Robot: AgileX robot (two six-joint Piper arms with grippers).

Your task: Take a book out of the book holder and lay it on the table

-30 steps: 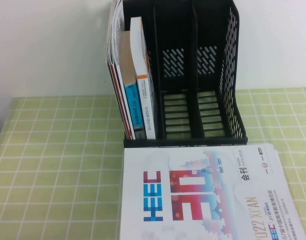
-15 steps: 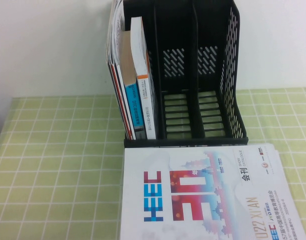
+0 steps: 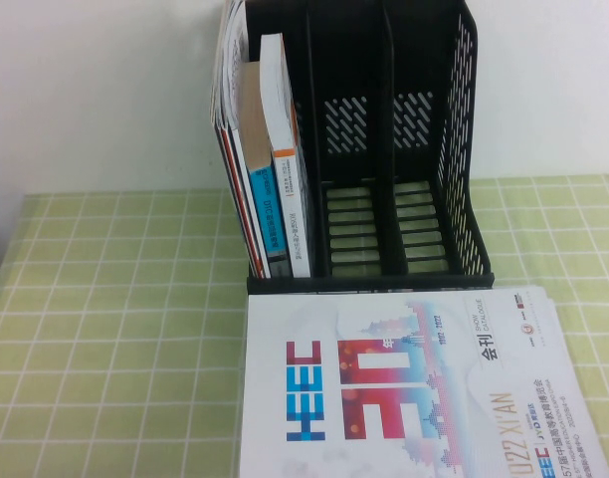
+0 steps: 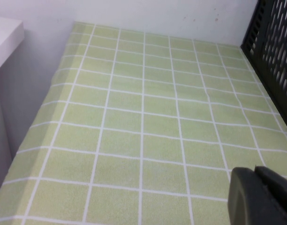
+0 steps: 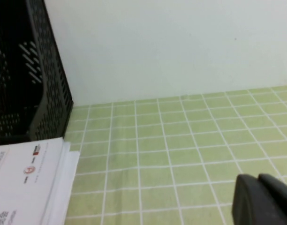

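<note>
The book (image 3: 404, 388), a white magazine with blue "HEEC" and red "30", lies flat on the table (image 3: 115, 329) just in front of the black book holder (image 3: 384, 139). Its corner also shows in the right wrist view (image 5: 26, 183). Neither gripper shows in the high view. My left gripper (image 4: 256, 174) is shut and empty above bare cloth left of the holder, whose side wall shows in the left wrist view (image 4: 275, 51). My right gripper (image 5: 258, 180) is shut and empty above cloth to the right of the book and the holder (image 5: 26, 79).
The holder's left slot holds a thick book with an orange-and-blue spine (image 3: 285, 169) and thin magazines (image 3: 228, 100); its other two slots are empty. A white wall stands behind. A white ledge (image 4: 5, 37) borders the table's left edge.
</note>
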